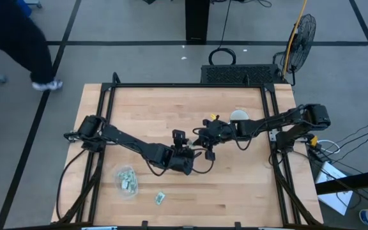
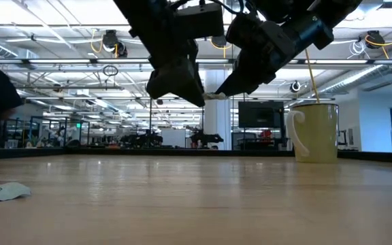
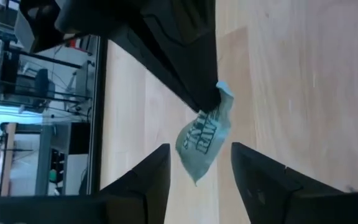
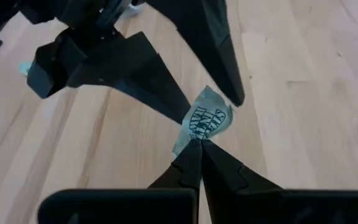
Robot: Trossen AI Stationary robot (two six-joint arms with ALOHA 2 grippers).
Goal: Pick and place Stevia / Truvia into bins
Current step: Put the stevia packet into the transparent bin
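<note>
I see the right gripper pinched shut on one Stevia packet, held in the air over mid-bench. Left gripper has its fingers apart, either side of that same packet, not touching it. Clear bin near the bench's front left holds several packets; one loose packet lies just beside it. Mug stands at the back right.

- bowl near table's front-left, packets inside
- loose packet just right of bowl — on the table
- mug right of centre, toward the back
- grippers meet mid-table (raised), left gripper beside right gripper
</note>
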